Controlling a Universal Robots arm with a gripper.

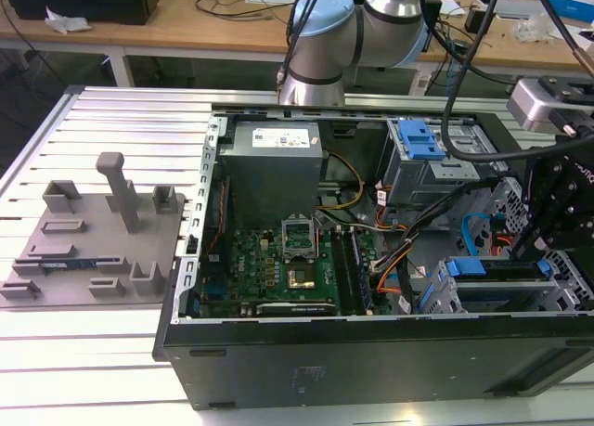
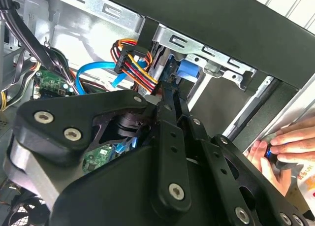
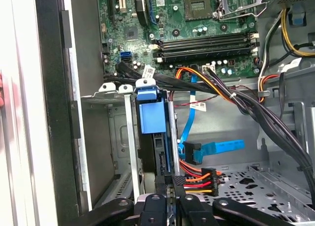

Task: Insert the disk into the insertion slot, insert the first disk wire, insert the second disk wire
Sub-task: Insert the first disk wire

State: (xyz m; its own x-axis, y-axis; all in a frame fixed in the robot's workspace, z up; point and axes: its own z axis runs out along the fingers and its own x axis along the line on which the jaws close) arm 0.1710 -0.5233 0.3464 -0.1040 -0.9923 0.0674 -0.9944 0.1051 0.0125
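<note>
The disk (image 1: 483,270), in its blue carrier (image 3: 150,118), sits inside the insertion slot (image 1: 561,294), the low grey bay (image 3: 127,137) at the case's front corner on the exterior view's right. My gripper (image 3: 170,190) is at the disk's connector end. Its fingers are drawn together on a black plug with red, orange and yellow wires (image 3: 197,180). In the second wrist view the gripper (image 2: 167,95) points at the blue carrier (image 2: 189,69), beside the coloured wire bundle (image 2: 130,58). A flat blue data wire (image 3: 216,147) hangs loose next to the disk, its plug (image 3: 192,153) free.
A taller cage with a blue latch (image 1: 419,140) stands behind the bay. The motherboard (image 1: 278,268) and power supply (image 1: 276,157) fill the case's middle. Black cable bundles (image 3: 236,100) cross above the bay. A person's hands are beyond the case's outer edge.
</note>
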